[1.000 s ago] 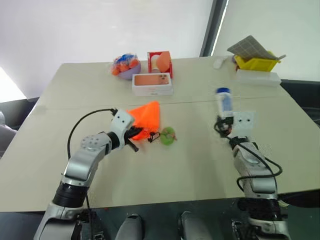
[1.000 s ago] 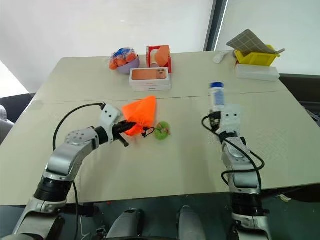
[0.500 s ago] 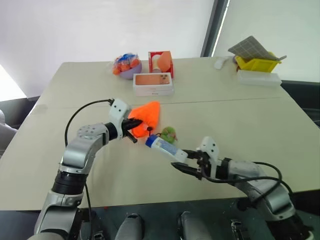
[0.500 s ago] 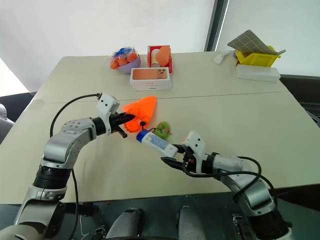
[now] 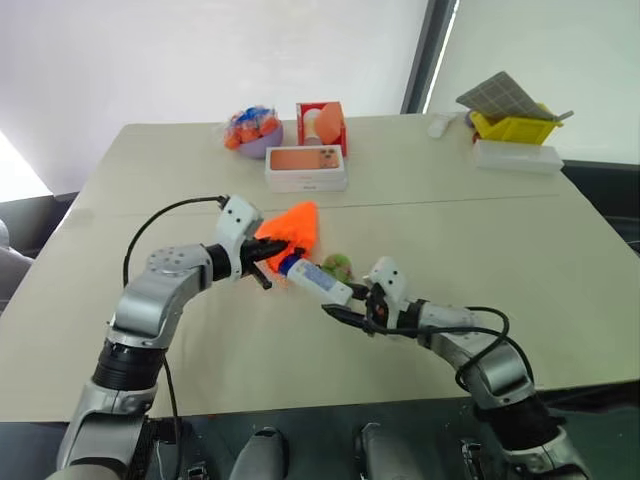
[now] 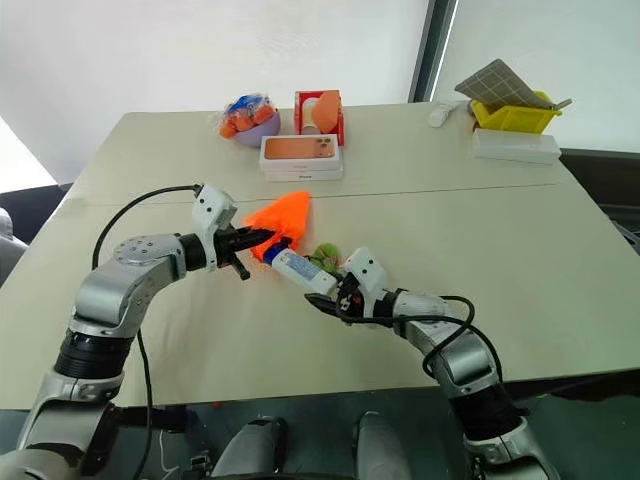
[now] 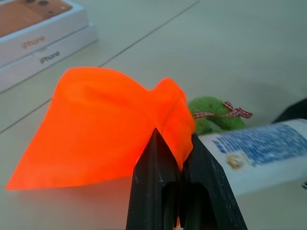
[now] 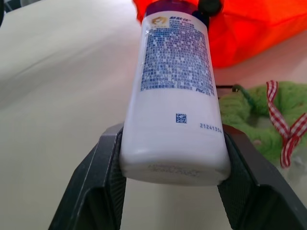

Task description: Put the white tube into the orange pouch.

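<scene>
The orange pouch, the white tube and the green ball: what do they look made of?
Orange pouch: thin soft fabric, matte; it creases and peaks where pinched.
White tube: smooth plastic, probably, slightly glossy with printed blue text and a rounded bottom.
Green ball: fuzzy, felt-like or woolly, tied with checked ribbon.

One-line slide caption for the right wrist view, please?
Right tool grips the small white plastic squeeze tube, cap end at the bright orange fabric pouch.

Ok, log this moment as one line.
left gripper: shut on orange pouch edge | right gripper: shut on white tube | cap end at pouch mouth | tube not yet inside
</scene>
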Motion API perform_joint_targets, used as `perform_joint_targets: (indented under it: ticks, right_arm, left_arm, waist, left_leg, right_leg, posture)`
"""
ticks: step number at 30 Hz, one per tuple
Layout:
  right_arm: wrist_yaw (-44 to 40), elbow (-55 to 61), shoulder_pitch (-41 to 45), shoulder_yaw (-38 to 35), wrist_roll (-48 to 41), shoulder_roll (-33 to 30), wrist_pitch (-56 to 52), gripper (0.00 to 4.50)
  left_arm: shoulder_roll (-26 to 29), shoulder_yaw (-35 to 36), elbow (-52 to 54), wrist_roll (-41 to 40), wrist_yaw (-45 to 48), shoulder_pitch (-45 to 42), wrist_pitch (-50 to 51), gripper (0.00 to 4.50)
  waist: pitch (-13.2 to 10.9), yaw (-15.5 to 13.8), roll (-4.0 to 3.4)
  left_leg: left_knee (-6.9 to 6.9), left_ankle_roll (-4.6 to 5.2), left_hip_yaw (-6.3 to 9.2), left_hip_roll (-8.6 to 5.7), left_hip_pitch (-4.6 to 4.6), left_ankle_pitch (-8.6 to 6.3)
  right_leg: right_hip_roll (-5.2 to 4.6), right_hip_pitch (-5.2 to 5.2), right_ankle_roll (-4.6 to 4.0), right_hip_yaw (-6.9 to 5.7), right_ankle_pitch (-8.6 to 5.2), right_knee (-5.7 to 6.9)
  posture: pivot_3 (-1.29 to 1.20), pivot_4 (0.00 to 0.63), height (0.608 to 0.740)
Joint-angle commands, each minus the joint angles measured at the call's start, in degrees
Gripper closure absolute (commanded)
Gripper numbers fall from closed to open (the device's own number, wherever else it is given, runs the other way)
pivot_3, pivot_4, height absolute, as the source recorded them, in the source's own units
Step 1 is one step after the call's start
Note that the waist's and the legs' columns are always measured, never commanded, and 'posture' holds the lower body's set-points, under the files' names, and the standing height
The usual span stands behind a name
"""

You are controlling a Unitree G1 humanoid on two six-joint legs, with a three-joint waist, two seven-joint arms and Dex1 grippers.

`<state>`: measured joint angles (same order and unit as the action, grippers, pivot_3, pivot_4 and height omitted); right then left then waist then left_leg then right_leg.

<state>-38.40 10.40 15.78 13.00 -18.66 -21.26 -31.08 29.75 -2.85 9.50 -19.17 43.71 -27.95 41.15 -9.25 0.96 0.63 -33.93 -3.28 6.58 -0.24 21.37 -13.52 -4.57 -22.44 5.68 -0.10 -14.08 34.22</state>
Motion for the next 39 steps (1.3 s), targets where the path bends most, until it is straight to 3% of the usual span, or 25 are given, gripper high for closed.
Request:
perform_joint_targets:
  ticks: [1, 10, 18, 33, 39]
  right_arm:
    - [1.36, 0.67, 1.62, -1.07, 0.52, 1.50, 1.61, 2.51]
    - [4.59, 1.41, 4.75, 2.59, 3.17, 4.92, -2.24, 2.51]
    - [10.35, -0.91, 6.53, 1.36, 6.01, 9.53, -3.03, 2.51]
    - [12.84, 11.42, -2.12, -7.82, 1.08, 6.81, -9.94, 2.51]
    - [13.96, 12.23, -1.23, -6.88, 0.82, 7.30, -12.02, 2.51]
  left_arm:
    - [1.42, -0.22, 3.18, -1.39, 1.55, 0.13, 0.34, 4.50]
    - [2.63, -3.76, 5.49, -0.50, 2.88, 1.96, 0.02, 4.50]
    - [3.24, -5.78, 8.42, -0.32, 2.65, 4.18, 0.65, 4.50]
    - [5.15, -3.57, 5.85, 0.07, 2.39, 4.46, -0.43, 4.50]
    - [4.17, -5.38, 6.66, -0.46, 3.10, 3.52, -0.08, 4.50]
  waist:
    - [0.00, -0.06, 0.00]
    - [0.00, 0.12, 0.00]
    - [0.00, -0.05, 0.00]
    - [0.01, 0.08, -0.01]
    - [0.01, -0.03, -0.01]
  left_leg:
    - [0.00, 0.00, 0.00, 0.00, 0.01, 0.00]
    - [0.00, 0.00, 0.00, 0.00, 0.00, 0.00]
    - [0.01, 0.00, 0.02, 0.01, 0.02, 0.00]
    - [0.01, 0.00, 0.02, 0.01, 0.01, 0.00]
    - [0.00, 0.00, 0.02, 0.01, 0.01, 0.00]
  right_leg:
    - [0.00, 0.00, -0.01, 0.00, 0.01, 0.00]
    - [0.00, -0.02, -0.02, 0.00, 0.01, 0.01]
    - [0.01, -0.04, -0.12, 0.01, 0.07, 0.04]
    - [0.01, -0.06, -0.05, 0.01, 0.02, 0.05]
    - [0.01, -0.06, -0.04, 0.01, 0.01, 0.06]
  posture:
    - [0.00, 0.150, 0.740]
    - [0.00, 0.150, 0.740]
    - [0.00, 0.150, 0.740]
    - [0.00, 0.150, 0.740]
    - [0.00, 0.150, 0.740]
